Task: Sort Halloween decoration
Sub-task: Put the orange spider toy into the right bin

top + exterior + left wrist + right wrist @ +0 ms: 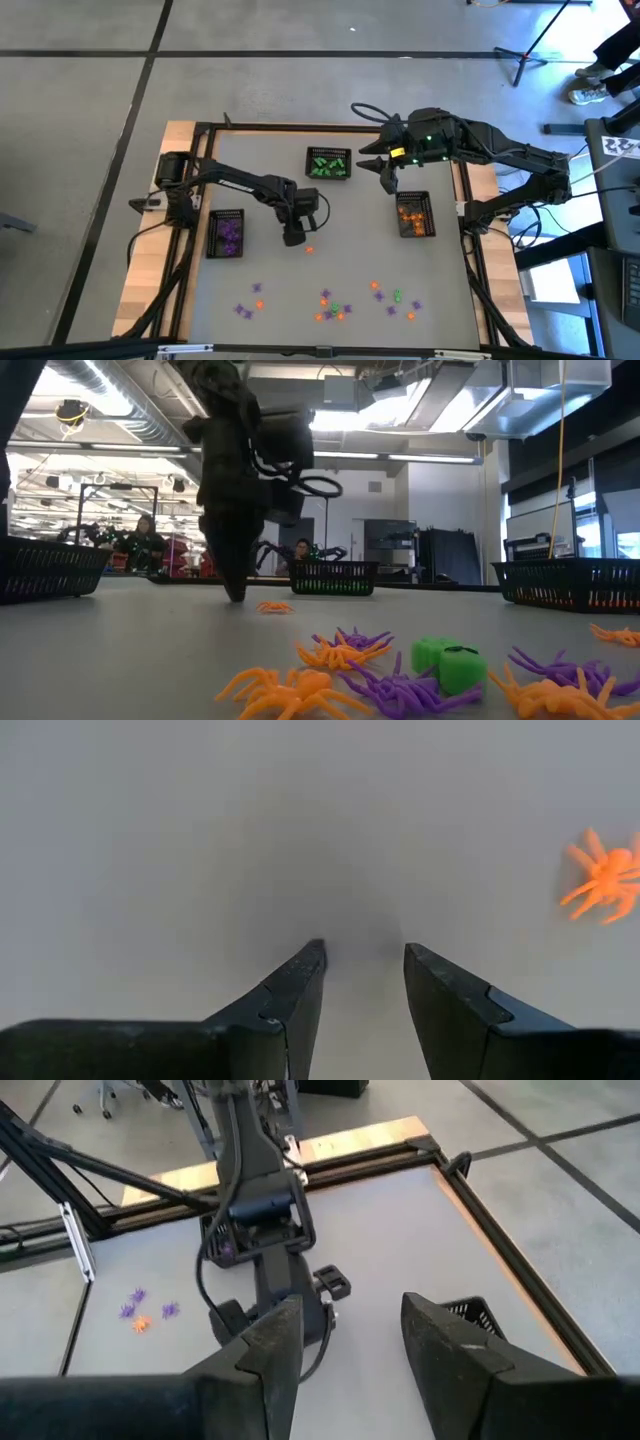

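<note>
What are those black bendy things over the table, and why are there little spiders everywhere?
They are two robot arms, each ending in a two-finger pincher called a gripper. One picture looks straight down from above, one sits low at table height, and two come from cameras on the arms' wrists.

The left gripper points down at the grey table, open and holding nothing, right beside one orange spider. The right gripper hangs open and empty between two baskets.

Three black baskets sort the toys by colour: the purple basket, the green basket and the orange basket. More loose toys in purple, orange and green wait near the table's front edge.
</note>
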{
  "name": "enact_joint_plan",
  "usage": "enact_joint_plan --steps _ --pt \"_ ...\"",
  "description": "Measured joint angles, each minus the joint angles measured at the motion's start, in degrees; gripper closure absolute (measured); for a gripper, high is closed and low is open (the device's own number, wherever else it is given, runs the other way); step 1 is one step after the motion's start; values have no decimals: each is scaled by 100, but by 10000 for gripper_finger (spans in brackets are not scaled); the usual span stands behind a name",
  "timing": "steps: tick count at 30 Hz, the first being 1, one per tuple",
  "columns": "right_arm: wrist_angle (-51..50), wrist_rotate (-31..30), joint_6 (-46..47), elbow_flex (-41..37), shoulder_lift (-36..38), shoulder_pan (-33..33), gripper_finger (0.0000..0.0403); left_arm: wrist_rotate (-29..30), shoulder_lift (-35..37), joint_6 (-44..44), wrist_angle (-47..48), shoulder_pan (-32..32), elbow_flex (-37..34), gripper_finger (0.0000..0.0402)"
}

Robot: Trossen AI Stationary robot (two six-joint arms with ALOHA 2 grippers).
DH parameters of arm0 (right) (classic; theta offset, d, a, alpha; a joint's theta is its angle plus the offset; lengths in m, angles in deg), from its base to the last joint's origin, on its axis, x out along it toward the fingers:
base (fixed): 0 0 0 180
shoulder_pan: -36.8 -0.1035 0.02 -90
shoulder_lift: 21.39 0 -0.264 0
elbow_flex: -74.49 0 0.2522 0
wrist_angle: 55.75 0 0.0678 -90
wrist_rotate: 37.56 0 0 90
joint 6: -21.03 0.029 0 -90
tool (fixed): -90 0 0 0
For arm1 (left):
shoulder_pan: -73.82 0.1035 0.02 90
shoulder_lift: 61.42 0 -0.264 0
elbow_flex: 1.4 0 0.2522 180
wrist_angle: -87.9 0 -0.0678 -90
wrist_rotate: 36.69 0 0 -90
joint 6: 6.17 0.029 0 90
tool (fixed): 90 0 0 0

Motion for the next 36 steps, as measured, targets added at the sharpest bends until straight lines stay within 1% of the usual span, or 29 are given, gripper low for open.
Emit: enact_joint_plan --steps 3,6,11,15,19,23,26,31,36 --pt "-25 1 0 0 -20 1 236 -69 -107 165 268 -35 30 267" --pt "-83 1 -2 0 -40 0 236 -22 -120 424 817 -135 27 267" --pt "-74 0 -22 0 -35 0 236 -8 -133 555 1397 -195 8 266" --pt "-71 0 -46 0 -36 2 236 -13 -113 549 1245 -195 -7 266" --pt "-70 0 -46 0 -35 2 236 79 -125 531 1077 -171 138 266" --pt "-71 0 -46 0 -35 2 236 155 -147 553 591 -66 290 266" --pt "-72 0 -40 0 -35 1 236 113 -148 549 440 50 299 266" --pt "-75 0 -33 0 -35 0 236 95 -148 402 486 186 302 266" --pt "-76 0 7 0 -35 2 236 155 -145 344 872 310 311 266"
